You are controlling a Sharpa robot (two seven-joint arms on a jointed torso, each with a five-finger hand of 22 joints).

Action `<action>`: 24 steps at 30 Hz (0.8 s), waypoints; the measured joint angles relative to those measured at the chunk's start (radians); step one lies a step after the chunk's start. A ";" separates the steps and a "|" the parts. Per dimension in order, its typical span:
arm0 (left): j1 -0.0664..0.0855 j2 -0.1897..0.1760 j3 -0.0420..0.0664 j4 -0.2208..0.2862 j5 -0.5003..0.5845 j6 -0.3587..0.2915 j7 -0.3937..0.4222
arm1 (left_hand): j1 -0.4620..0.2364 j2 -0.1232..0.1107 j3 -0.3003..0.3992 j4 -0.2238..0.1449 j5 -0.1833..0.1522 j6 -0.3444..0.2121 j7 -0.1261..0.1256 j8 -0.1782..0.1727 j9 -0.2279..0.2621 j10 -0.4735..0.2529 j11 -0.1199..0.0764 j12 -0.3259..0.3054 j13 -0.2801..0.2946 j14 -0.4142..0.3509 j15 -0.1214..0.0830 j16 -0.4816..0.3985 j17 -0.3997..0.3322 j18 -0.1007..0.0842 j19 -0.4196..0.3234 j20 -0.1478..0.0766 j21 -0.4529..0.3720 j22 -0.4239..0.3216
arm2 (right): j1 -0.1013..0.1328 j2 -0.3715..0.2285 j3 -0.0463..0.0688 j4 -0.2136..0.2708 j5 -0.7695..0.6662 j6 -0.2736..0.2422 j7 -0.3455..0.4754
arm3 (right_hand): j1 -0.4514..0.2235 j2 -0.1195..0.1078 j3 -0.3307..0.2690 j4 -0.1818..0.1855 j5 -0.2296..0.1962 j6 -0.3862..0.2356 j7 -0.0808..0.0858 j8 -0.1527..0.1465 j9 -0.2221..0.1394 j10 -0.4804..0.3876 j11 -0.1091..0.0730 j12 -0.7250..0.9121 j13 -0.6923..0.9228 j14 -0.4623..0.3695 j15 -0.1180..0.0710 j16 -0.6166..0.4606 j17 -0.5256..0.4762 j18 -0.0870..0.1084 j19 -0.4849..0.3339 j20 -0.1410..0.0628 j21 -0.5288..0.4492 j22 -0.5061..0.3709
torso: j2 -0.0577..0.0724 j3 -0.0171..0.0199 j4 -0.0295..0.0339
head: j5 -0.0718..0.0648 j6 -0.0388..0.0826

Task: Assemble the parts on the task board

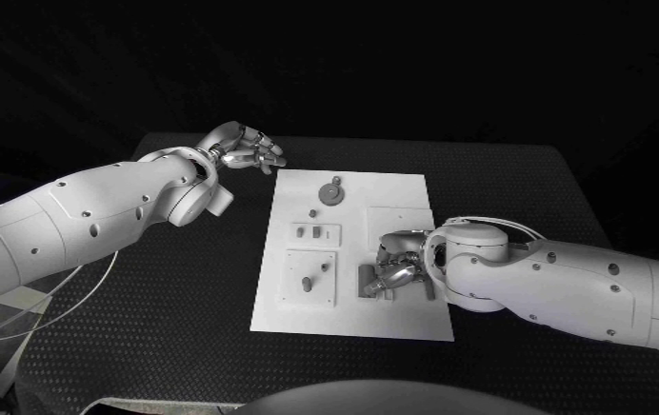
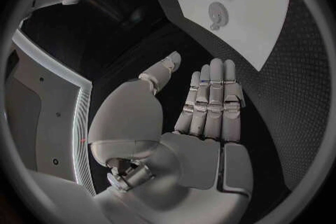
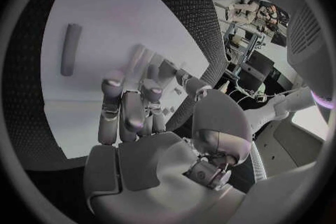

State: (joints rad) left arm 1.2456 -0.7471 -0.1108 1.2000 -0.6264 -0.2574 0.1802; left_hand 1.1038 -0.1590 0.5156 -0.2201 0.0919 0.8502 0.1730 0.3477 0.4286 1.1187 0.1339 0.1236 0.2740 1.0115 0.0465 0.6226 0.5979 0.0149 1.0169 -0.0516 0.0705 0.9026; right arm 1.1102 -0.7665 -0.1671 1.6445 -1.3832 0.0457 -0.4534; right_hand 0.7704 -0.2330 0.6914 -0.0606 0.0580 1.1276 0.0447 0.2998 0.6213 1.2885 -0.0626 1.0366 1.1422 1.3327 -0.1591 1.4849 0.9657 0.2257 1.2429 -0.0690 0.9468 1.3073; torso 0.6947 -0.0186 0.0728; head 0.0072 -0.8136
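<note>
My right hand hovers over the near right part of the board, fingers bent down toward the white surface among the grey parts there; whether they actually grip one I cannot tell, since the palm hides the fingertips. From my right wrist I see those fingers curled toward the board, with a grey bar lying flat on it just beyond them, apart from my fingers. On the near left of the board sits a raised square plate with small pegs standing on it. Past that, toward the middle, two small blocks lie side by side. Farther still, near the far edge, a round disc part rests flat on the board. My left hand hovers off the board's far left corner, above the black table, holding nothing; from my left wrist its fingers are stretched out side by side, the thumb apart.
</note>
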 measured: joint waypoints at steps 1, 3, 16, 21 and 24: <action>0.000 0.000 0.000 0.000 0.000 0.000 0.000 | 0.000 0.000 0.000 0.000 0.000 0.000 0.000 0.000 0.000 0.000 0.000 0.000 0.000 0.000 0.000 0.000 0.000 0.000 0.000 0.000 0.000 0.000 | -0.001 0.003 -0.001 -0.001 -0.003 0.001 0.000 | 0.000 0.000 0.000 0.000 0.000 0.000 0.000 0.000 0.000 0.000 0.000 0.000 0.000 0.000 0.000 0.000 0.000 0.000 0.000 0.000 0.000 0.000 | 0.000 0.0000 0.0001 | 0.000 0.000; 0.000 0.001 0.000 0.000 0.000 0.000 0.000 | 0.000 0.000 0.000 0.000 0.000 0.000 0.000 0.000 0.000 0.000 0.000 0.000 0.001 0.000 0.000 0.000 0.000 0.000 0.000 0.000 0.000 0.000 | -0.002 0.007 -0.002 -0.004 -0.008 0.002 -0.001 | 0.000 0.000 0.000 0.000 0.000 0.000 0.000 0.000 0.000 0.000 0.000 0.000 0.000 0.000 0.000 0.000 0.000 0.000 0.000 0.000 0.000 0.001 | 0.000 0.0000 0.0000 | 0.000 0.000; 0.000 0.000 0.000 0.000 0.000 0.001 0.000 | 0.000 0.000 0.000 0.000 0.000 0.000 0.000 0.000 0.000 0.000 0.000 0.000 0.002 0.000 0.000 0.000 0.003 0.000 0.000 0.000 0.000 0.000 | -0.005 0.011 0.000 -0.012 -0.026 0.005 -0.001 | -0.002 -0.002 0.000 0.000 0.000 -0.001 -0.002 0.000 0.000 0.000 0.000 0.000 0.000 0.000 0.000 0.000 0.000 0.000 -0.001 0.001 0.000 0.001 | 0.000 0.0000 0.0001 | 0.000 -0.002; 0.000 -0.001 0.000 0.000 0.000 0.002 -0.001 | 0.000 0.000 0.000 0.000 0.000 0.000 0.000 0.000 0.000 0.000 0.000 0.000 0.002 0.000 0.000 0.000 0.004 0.000 0.000 0.000 0.000 0.000 | -0.006 0.011 0.000 -0.014 -0.029 0.006 0.000 | -0.004 -0.003 0.000 0.000 0.000 -0.001 -0.002 0.000 0.000 0.000 0.000 0.000 0.000 -0.001 0.001 0.000 0.000 0.000 -0.001 0.002 0.000 0.001 | 0.000 0.0000 0.0002 | 0.001 -0.002; 0.000 -0.001 0.000 0.000 0.000 0.002 -0.001 | 0.000 0.000 -0.003 0.003 0.000 0.000 0.000 0.000 0.000 0.000 0.000 0.000 0.002 0.000 0.000 -0.004 0.004 0.000 0.000 0.000 0.000 0.000 | -0.006 0.010 0.000 -0.012 -0.029 0.006 0.001 | -0.003 -0.003 0.000 0.000 0.000 -0.001 -0.002 0.000 0.000 0.000 0.000 0.000 0.000 -0.001 0.001 0.000 0.000 0.000 -0.001 0.002 0.000 0.001 | 0.000 0.0000 0.0002 | 0.001 -0.003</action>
State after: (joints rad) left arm 1.2453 -0.7477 -0.1108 1.1998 -0.6268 -0.2556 0.1794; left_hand 1.1038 -0.1590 0.5128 -0.2174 0.0919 0.8502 0.1731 0.3477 0.4286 1.1187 0.1339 0.1236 0.2759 1.0115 0.0465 0.6188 0.6020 0.0149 1.0169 -0.0516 0.0705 0.9027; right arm 1.1038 -0.7566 -0.1669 1.6324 -1.4124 0.0520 -0.4526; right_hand 0.7677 -0.2355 0.6913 -0.0605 0.0578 1.1262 0.0426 0.2999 0.6212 1.2884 -0.0626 1.0367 1.1420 1.3320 -0.1578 1.4849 0.9657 0.2257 1.2415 -0.0675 0.9468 1.3079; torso 0.6942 -0.0186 0.0730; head 0.0083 -0.8164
